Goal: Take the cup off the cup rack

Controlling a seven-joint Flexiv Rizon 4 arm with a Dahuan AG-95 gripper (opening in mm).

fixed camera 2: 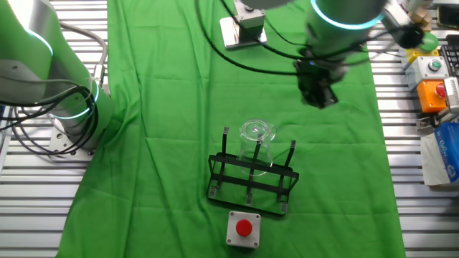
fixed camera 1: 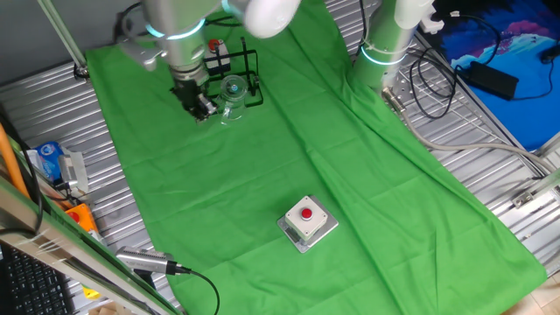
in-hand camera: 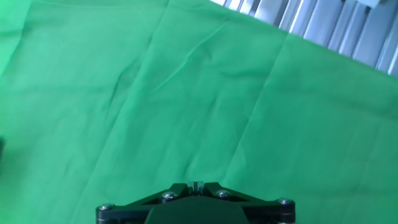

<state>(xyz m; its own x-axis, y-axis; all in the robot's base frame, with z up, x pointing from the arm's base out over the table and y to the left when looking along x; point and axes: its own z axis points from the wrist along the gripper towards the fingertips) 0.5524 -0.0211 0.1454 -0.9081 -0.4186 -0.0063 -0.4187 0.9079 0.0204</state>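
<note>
The cup [fixed camera 1: 233,90] is a clear glass mug that sits at the black wire cup rack [fixed camera 1: 246,73], at the middle of its front side. In the other fixed view the cup [fixed camera 2: 257,138] stands over the rack's [fixed camera 2: 251,185] far pegs. My gripper [fixed camera 1: 200,107] hangs just left of the cup, apart from it, and well above the green cloth. In the other fixed view the gripper [fixed camera 2: 318,93] is up and to the right of the cup. In the hand view the fingertips [in-hand camera: 196,185] are pressed together with nothing between them. Only cloth and some of the metal table show there; cup and rack are out of view.
A grey box with a red button [fixed camera 1: 307,220] lies on the cloth at the front. Another red-button box [fixed camera 2: 244,229] sits right beside the rack. A second arm's base [fixed camera 1: 383,48] stands at the cloth's edge. Cables and control boxes [fixed camera 2: 430,93] lie on the metal table.
</note>
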